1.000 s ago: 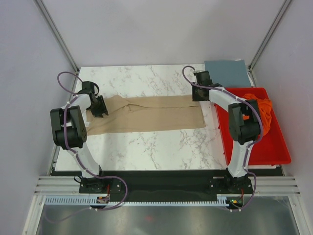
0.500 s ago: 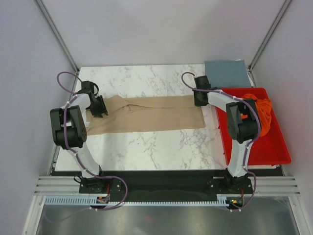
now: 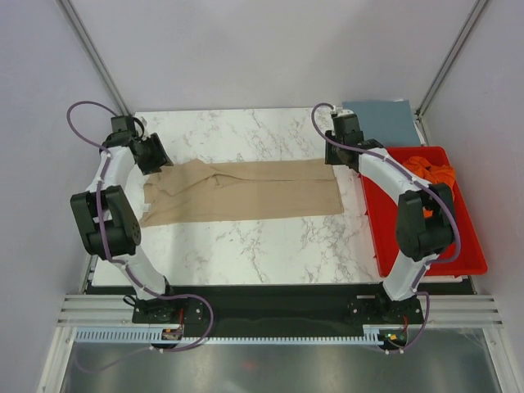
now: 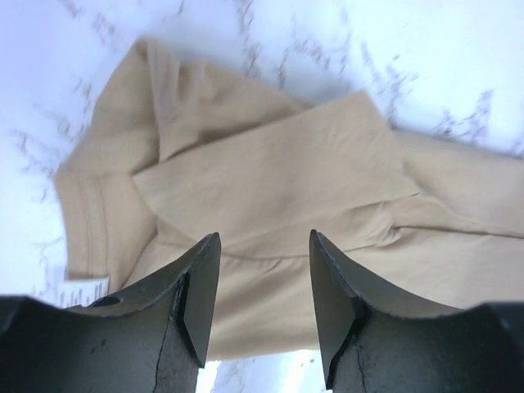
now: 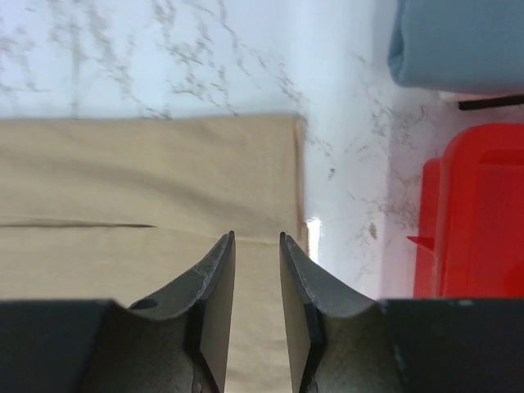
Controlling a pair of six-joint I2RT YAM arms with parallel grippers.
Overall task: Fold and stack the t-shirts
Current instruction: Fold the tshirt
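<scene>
The tan t-shirt (image 3: 246,190) lies flat on the marble table as a long band folded lengthwise, its sleeves and collar end on the left. My left gripper (image 3: 155,157) hovers over that end's far corner. In the left wrist view the left gripper (image 4: 264,237) is open above the tan t-shirt (image 4: 270,180), holding nothing. My right gripper (image 3: 340,155) is at the shirt's far right corner. Seen from the right wrist, the right gripper (image 5: 257,236) stands narrowly open over the hem (image 5: 164,172), empty. A slate blue-grey t-shirt (image 3: 381,121) lies folded at the back right. An orange t-shirt (image 3: 432,170) is crumpled in the tray.
The red plastic tray (image 3: 434,237) lies along the table's right edge, next to the right arm. Grey walls and metal posts close in the table on three sides. The red tray (image 5: 475,213) and the blue-grey shirt (image 5: 458,41) also show in the right wrist view.
Both grippers have let go of the tan shirt's far edge and pulled back, their jaws wider. The left arm has swung outward and back. The shirt lies where it was.
</scene>
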